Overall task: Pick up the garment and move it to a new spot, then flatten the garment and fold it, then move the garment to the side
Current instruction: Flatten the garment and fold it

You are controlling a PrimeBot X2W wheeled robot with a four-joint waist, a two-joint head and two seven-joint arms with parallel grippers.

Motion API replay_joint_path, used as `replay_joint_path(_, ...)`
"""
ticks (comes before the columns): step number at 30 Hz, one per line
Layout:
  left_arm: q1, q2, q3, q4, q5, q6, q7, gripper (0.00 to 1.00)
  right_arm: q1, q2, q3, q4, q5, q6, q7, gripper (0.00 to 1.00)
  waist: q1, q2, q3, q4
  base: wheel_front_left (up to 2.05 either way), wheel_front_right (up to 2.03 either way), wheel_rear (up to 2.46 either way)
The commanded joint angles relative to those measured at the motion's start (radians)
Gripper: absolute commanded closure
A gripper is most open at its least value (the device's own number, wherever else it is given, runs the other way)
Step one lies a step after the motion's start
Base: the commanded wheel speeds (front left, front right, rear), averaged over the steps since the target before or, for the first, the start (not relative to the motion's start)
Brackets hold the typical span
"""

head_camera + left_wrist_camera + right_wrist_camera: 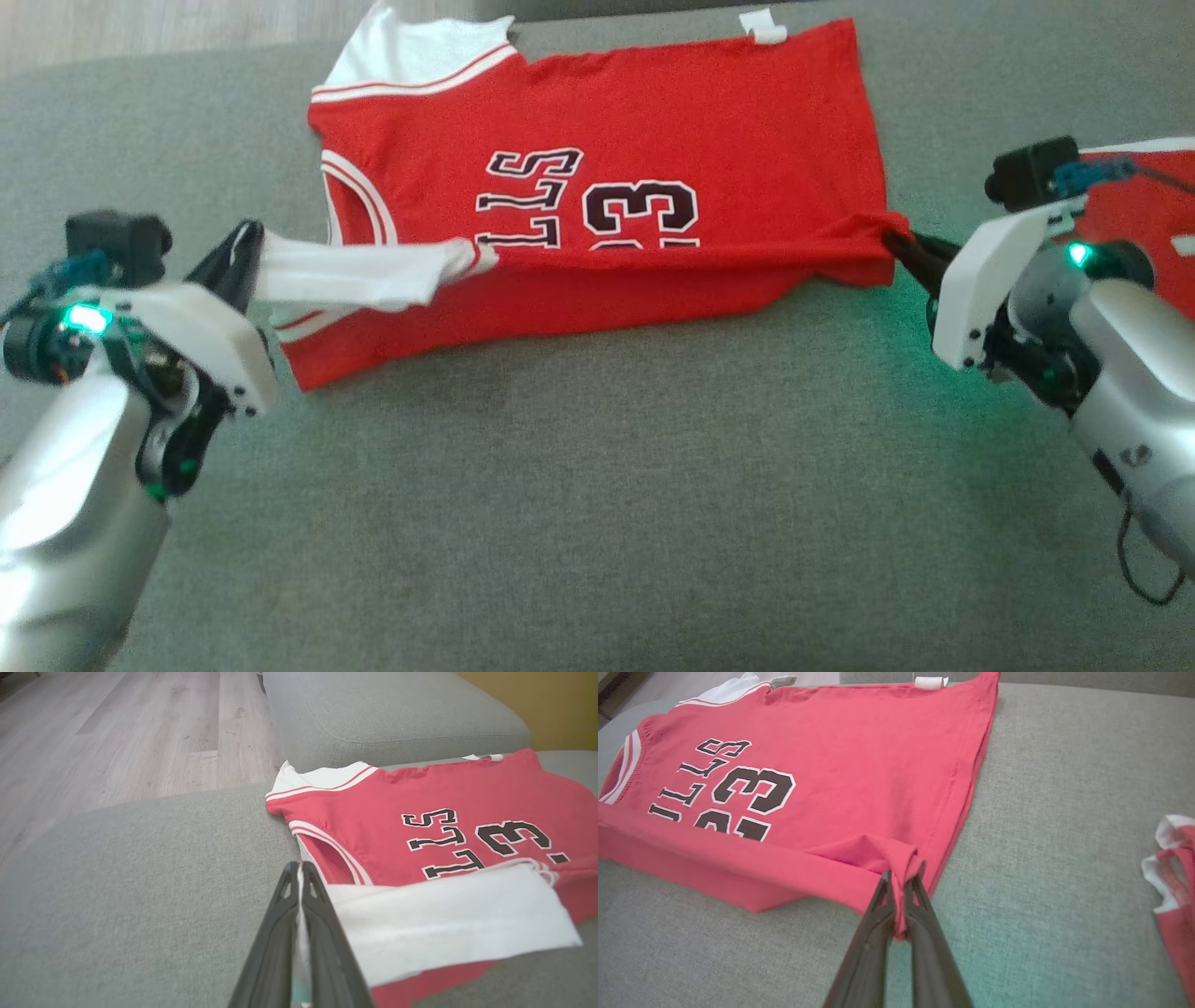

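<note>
at nine o'clock the left gripper (241, 254) pinched tight the white strap of the jersey (616, 131); at three o'clock the right gripper (902, 245) pinched its red hem. the jersey lay at twelve o'clock on the couch (597, 523). both arms needed to move together, keeping that edge tight.

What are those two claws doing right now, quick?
Left gripper: closed, pinching white fabric of the red jersey.
Right gripper: closed, pinching the jersey's red corner.

Bare grey cushion (597, 523) in front of the jersey (653, 121); second red garment (1139, 219) at far right.
</note>
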Motion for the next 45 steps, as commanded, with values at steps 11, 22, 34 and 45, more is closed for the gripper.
replay_joint_path(11, -0.278, -0.036, -0.003, 0.185, 0.095, -0.02, -0.114, 0.0, -0.174, 0.038, -0.009, 0.1, -0.055, 0.003, -0.087, 0.0, -0.0002, 0.0, 0.078, 0.003, 0.0, 0.0, 0.0)
replay_joint_path(22, -0.29, -0.149, 0.071, 0.27, 0.067, 0.01, -0.442, 0.0, -0.185, 0.073, -0.072, 0.187, -0.085, 0.003, -0.441, 0.0, -0.0002, 0.0, 0.028, 0.01, 0.0, 0.0, 0.0)
replay_joint_path(34, 0.068, -0.273, 0.321, -0.095, 0.135, 0.057, -0.484, 0.0, 0.093, 0.179, -0.512, -0.011, -0.337, 0.003, -0.55, 0.0, -0.0002, 0.0, -0.064, -0.019, 0.0, 0.0, 0.0)
replay_joint_path(45, 0.379, -0.417, 0.442, -0.206, 0.312, 0.01, -0.484, 0.0, 0.482, 0.419, -0.803, -0.27, -0.648, 0.003, -0.55, 0.0, -0.0002, 0.0, -0.114, -0.043, 0.0, 0.0, 0.0)
